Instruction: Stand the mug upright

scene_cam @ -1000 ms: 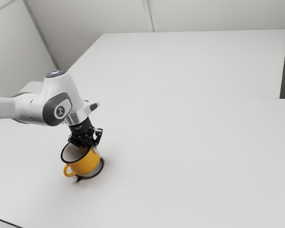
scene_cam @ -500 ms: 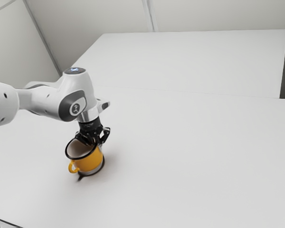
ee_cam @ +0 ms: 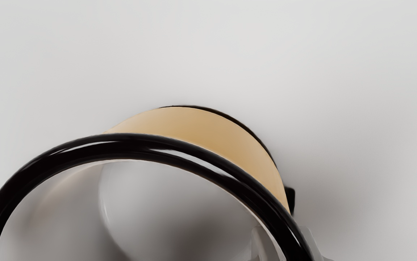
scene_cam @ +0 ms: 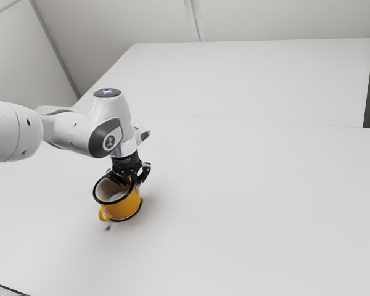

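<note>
In the exterior view the gripper (scene_cam: 136, 184) points down at the yellow mug (scene_cam: 126, 206), holding its wall at the far side of the black rim, on the exterior view's right. The mug is upright, its mouth facing up and its handle on the exterior view's left. In the wrist view the gripper (ee_cam: 284, 241) has one finger inside the mug (ee_cam: 194, 125) and one outside, with the wall pinched between them. Whether the base touches the table cannot be told.
The white table (scene_cam: 253, 209) extends around the mug, with another white surface (scene_cam: 246, 80) behind it. A small dark spot (scene_cam: 108, 228) shows on the table below the handle. Pale walls (scene_cam: 111, 21) stand at the back.
Hand and mug have travelled together toward the exterior view's right and slightly up in that view. The dark patch beneath the mug has shrunk to a small separate spot.
</note>
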Tool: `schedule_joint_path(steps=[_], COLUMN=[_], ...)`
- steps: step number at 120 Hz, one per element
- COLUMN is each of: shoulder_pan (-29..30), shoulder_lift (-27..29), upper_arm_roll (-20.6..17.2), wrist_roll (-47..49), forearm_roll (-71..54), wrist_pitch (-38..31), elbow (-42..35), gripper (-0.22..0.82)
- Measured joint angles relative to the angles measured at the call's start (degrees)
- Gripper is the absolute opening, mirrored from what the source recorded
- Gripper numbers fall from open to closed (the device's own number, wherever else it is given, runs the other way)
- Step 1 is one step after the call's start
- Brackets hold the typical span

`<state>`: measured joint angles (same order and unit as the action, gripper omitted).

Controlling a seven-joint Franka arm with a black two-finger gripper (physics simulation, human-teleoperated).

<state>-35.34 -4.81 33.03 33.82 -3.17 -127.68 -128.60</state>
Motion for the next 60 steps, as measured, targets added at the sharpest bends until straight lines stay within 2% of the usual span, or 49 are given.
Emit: schedule_joint_path(steps=[9,26,34,46,60], shoulder_pan=[0.1,0.2,0.2,0.2,0.2], shoulder_lift=[-0.7,-0.8,-0.7,-0.4,0.3], upper_arm_roll=[0.0,-0.1,-0.1,-0.1,-0.1], wrist_roll=[0.0,-0.8,-1.1,-1.6,-2.0], forearm_roll=[0.9,3.4,4.0,4.6,5.5], wrist_pitch=[-0.5,-1.3,-1.5,-1.4,-0.6], elbow=[0.1,0.1,0.1,0.8,1.4], gripper=[-0.16,0.16,0.28,0.4,0.49])
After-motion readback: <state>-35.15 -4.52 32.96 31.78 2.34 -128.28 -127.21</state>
